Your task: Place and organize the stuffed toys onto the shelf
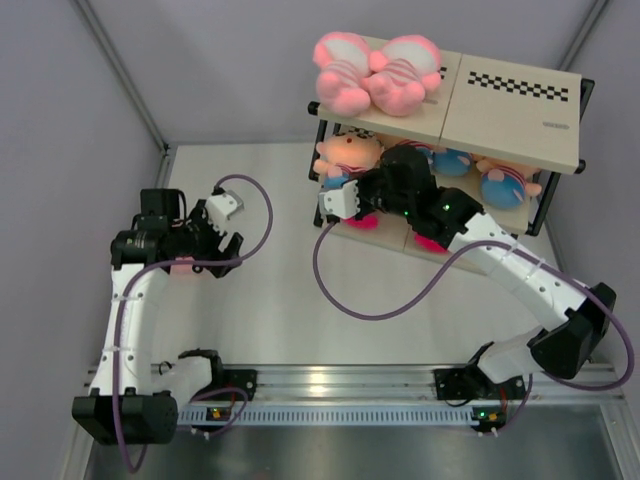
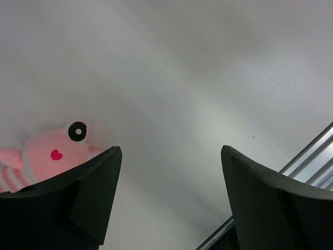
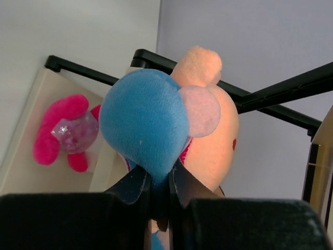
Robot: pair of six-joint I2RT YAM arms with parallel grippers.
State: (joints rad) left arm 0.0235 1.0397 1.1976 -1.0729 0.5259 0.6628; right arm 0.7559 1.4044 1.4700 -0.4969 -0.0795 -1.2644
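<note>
Your right hand pinches the tan-headed toy close beside the shelf frame; left hand gapes empty above the counter.

- No words or numbers are legible.
- The shelf bears a dark print on its top board, too tiny to read.
- The pink toy bears a red heart on its cheek.

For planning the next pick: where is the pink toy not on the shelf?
In the top view, the pink toy lies on the left of the table, beneath the left gripper.
</note>
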